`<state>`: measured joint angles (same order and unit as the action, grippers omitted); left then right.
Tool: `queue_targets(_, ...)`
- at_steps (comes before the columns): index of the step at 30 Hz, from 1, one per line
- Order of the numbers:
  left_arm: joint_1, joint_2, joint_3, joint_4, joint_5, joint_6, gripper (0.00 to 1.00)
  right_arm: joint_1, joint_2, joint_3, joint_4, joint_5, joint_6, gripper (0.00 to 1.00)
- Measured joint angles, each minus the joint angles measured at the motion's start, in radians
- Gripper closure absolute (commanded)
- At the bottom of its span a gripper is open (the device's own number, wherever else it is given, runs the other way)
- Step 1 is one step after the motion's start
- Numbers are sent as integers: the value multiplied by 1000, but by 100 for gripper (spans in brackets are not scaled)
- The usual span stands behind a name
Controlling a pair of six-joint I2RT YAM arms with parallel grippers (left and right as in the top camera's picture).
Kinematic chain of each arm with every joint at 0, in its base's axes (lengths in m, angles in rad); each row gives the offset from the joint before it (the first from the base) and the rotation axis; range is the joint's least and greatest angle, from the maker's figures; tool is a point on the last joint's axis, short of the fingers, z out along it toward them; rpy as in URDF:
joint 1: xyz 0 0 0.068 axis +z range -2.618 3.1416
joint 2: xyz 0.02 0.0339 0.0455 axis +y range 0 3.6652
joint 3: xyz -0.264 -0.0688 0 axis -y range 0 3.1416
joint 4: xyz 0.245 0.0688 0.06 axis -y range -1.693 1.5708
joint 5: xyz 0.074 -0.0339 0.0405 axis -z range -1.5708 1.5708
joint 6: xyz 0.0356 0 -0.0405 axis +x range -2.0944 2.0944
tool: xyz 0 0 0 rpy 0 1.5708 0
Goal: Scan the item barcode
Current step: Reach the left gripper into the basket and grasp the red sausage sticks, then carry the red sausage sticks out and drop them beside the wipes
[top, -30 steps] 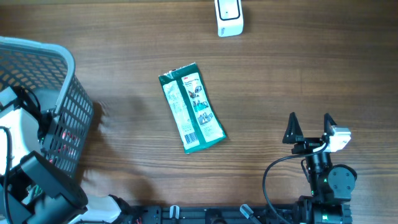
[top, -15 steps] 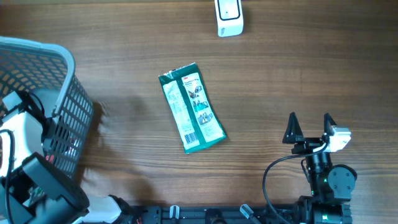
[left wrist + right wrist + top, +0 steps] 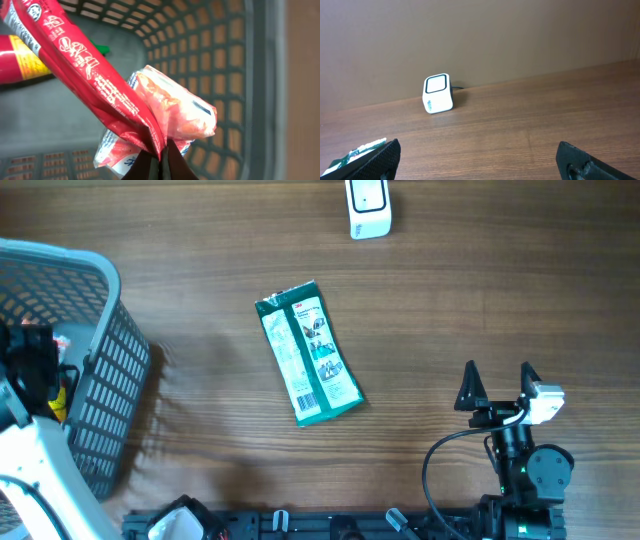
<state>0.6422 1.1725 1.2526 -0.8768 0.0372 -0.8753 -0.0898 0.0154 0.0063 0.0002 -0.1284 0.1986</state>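
Inside the grey basket (image 3: 100,350) at the left, the left gripper (image 3: 161,161) was pinched tight on the edge of a red packet (image 3: 85,70). A green packet (image 3: 308,352) lay flat mid-table and the white scanner (image 3: 368,207) stood at the far edge. The right gripper (image 3: 498,370) gaped wide and empty.

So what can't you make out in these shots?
- Left wrist: the red packet pinched in the left gripper runs off the top-left edge; no barcode shows.
- Overhead: that gripper is hidden under its arm in the basket; the scanner is cut by the top edge; the green packet's print is too small.
- Right wrist: only a corner of the green packet shows, at the frame's edge.
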Motion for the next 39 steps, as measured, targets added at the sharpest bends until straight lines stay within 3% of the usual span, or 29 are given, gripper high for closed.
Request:
queue_targets(1, -10, -17, 0, -6, 3, 3, 96, 0, 0, 0, 0, 0, 0, 0)
queue_targets(3, -22, -27, 1, -8, 3, 6, 82, 0, 0, 0, 0, 0, 0, 0)
queue_targets(4, -23, -24, 1, -9, 2, 6, 81, 0, 0, 0, 0, 0, 0, 0)
queue_targets(6, -23, -16, 1, -16, -11, 14, 81, 0, 0, 0, 0, 0, 0, 0)
queue_targets(8, -23, -6, 1, -32, -39, 18, 96, 0, 0, 0, 0, 0, 0, 0)
queue_targets(22, -23, 15, 1, 1, -87, 25, 96, 0, 0, 0, 0, 0, 0, 0)
queue_targets(26, -23, -19, 0, 79, -3, 26, 96, 0, 0, 0, 0, 0, 0, 0)
queue_targets(33, -57, -206, 0, 234, 284, 25, 96, 0, 0, 0, 0, 0, 0, 0)
queue_targets(39, -322, -332, 0, 301, 386, 49, 96, 0, 0, 0, 0, 0, 0, 0)
